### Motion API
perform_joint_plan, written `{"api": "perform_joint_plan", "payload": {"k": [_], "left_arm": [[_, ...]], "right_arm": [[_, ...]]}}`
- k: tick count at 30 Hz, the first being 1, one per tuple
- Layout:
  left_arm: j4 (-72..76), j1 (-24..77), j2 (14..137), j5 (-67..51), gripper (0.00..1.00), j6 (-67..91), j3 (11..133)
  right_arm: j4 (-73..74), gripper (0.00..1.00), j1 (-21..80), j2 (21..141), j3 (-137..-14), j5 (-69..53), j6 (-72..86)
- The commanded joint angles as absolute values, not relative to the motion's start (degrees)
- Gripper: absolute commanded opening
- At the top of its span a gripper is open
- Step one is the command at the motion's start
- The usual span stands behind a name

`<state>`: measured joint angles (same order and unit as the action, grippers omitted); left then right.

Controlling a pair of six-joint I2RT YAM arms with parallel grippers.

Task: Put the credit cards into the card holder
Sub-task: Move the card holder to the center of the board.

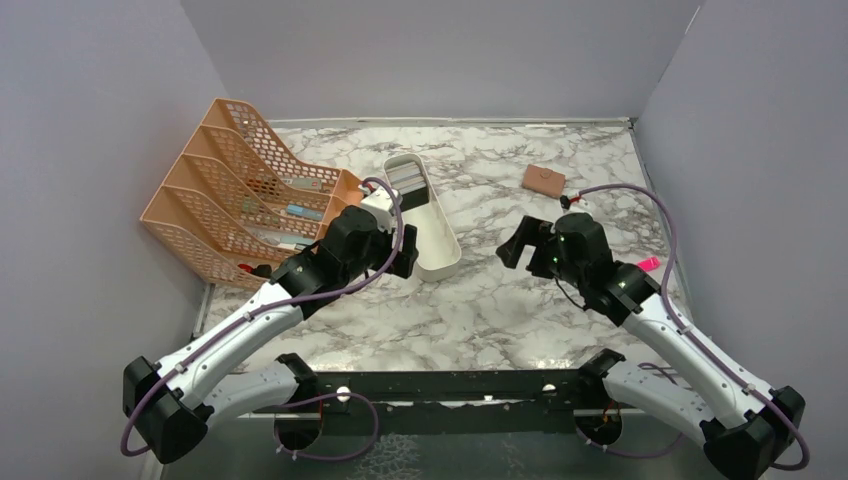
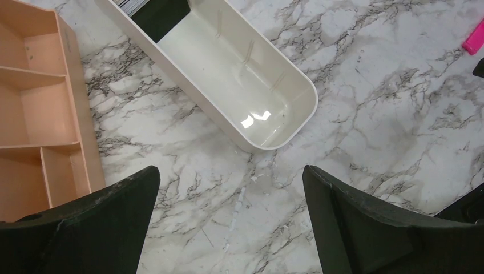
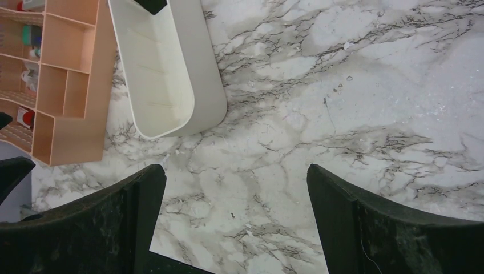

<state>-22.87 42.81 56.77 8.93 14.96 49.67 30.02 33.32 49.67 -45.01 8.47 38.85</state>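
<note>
Overhead view of a marble table (image 1: pixel 500 300) with my two arms reaching in from the bottom of the frame. My left gripper (image 1: pixel 404 250) hangs at centre left, over the near end of a white oblong tray (image 1: pixel 447 262). Its jaws are spread wide and hold nothing. My right gripper (image 1: pixel 514 246), at centre right, is equally wide open and empty above bare marble.

The credit cards (image 1: pixel 405 177) seem to stand packed in the far end of the tray, upper centre of the frame. I can see only their edges, so I cannot count them. The card holder (image 1: pixel 543 180), small and tan, lies flat at upper right, well apart from the tray and apparently shut.

As I judge it, nothing is done yet. No card is lifted, the holder is unopened, and every card remains to be moved.
</note>
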Motion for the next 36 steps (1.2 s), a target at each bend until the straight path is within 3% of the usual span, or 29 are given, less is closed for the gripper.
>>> {"api": "perform_joint_plan", "payload": {"k": [1, 10, 17, 25, 27, 33, 36], "left_arm": [[-22.28, 42.54, 55.09, 7.6, 0.99, 13.89, 48.76], [-22.01, 42.54, 53.09, 8.65, 0.99, 13.63, 47.98], [-21.96, 42.5, 51.85, 10.99, 0.99, 13.45, 47.88], [-21.87, 42.53, 50.46, 11.31, 0.99, 13.45, 46.85], [-21.82, 42.54, 50.7, 11.53, 0.99, 13.45, 46.97], [-21.89, 42.47, 50.69, 10.77, 0.99, 13.45, 47.14], [-21.88, 42.54, 50.31, 11.21, 0.99, 13.36, 47.04]], "right_arm": [[26.73, 1.0, 33.05, 49.75, -43.43, 11.0, 40.03], [20.71, 1.0, 33.05, 60.1, -45.25, 23.31, 39.02], [7.06, 1.0, 31.16, 73.85, -49.93, 33.62, 23.71], [2.86, 0.99, 17.83, 89.03, -57.67, 23.96, 22.22], [1.33, 0.93, 14.63, 90.87, -58.58, 21.32, 22.34], [-2.14, 0.57, 7.21, 96.05, -61.65, 12.89, 23.04], [-2.35, 0.49, 4.44, 98.69, -63.46, 9.1, 24.69]]}}
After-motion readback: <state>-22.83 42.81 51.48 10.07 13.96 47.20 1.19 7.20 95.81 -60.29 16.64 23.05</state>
